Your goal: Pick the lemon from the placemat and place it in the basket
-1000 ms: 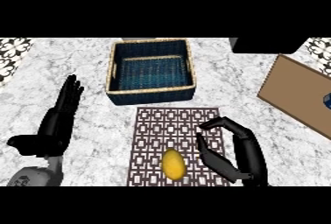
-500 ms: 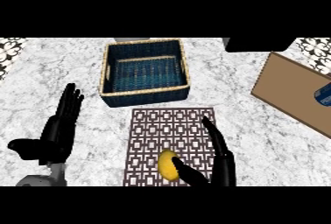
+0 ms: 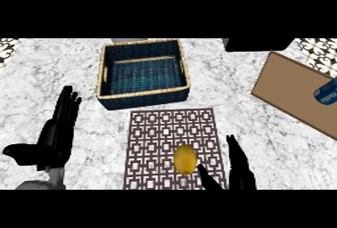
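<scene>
Lemon point(image 3: 186, 159): one, yellow, oval, lying on the lower middle of the placemat, its long axis running up and down the view; free of both hands.
Placemat point(image 3: 172, 133): one, rectangular, dark with a pale lattice pattern, flat on the counter just below the basket; its lower edge runs out of the view.
Basket point(image 3: 143, 91): one, square, woven, dark blue inside with a tan rim; it stands at the upper middle of the view, near the placemat's top edge, and nothing shows inside it.
Right hand point(image 3: 241, 168): one, black, at the lower right of the placemat; fingers straight and pointing up the view, thumb spread toward the lemon, so the hand is wide and holds nothing. The thumb's tip lies just beside the lemon's lower right; whether it touches cannot be told.
Left hand point(image 3: 58, 133): one, black, on the counter left of the placemat; fingers straight, pointing up the view, thumb out to the left; wide, holding nothing, at rest.
Counter point(image 3: 52, 75): one, white-grey marble, bearing all of the above.
Cardboard box point(image 3: 293, 95): one, brown, at the right edge, well apart from the placemat.
Blue can point(image 3: 326, 92): one, partly cut by the right edge, lying in the box.
</scene>
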Controlling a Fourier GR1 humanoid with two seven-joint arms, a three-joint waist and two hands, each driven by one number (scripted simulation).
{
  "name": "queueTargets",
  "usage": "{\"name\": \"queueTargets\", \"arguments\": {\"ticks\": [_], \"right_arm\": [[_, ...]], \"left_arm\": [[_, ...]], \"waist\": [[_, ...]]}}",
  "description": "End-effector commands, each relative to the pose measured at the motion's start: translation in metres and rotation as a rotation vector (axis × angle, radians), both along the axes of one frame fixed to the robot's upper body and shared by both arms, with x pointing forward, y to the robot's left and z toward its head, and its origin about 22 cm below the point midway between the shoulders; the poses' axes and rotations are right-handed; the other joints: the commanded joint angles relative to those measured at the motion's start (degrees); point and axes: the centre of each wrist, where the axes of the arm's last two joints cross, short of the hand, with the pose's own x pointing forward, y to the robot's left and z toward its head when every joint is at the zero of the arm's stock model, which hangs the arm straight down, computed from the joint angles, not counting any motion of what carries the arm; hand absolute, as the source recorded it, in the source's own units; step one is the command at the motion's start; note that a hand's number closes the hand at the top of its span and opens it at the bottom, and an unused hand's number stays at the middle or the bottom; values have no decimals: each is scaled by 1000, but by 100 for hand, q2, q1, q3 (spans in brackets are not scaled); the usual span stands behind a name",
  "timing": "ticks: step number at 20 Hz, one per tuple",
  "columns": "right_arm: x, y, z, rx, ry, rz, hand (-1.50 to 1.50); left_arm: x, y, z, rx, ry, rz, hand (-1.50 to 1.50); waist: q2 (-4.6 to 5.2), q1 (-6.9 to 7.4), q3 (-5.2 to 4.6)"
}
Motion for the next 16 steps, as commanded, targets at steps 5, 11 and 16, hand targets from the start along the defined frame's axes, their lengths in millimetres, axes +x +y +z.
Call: {"name": "queueTargets", "arguments": {"ticks": [5, 11, 16], "right_arm": [[-8, 38, 31, -90, 257, 40, -150], [5, 77, 84, -213, 335, -29, -150], [-1, 85, 121, -330, 418, -106, -150]], "left_arm": [[-4, -2, -2, -6, 12, -21, 0], [-3, -18, 0, -27, 4, -43, 0], [-5, -15, -2, -25, 3, -37, 0]], "waist": [[22, 201, 42], [22, 246, 87], [51, 307, 111]]}}
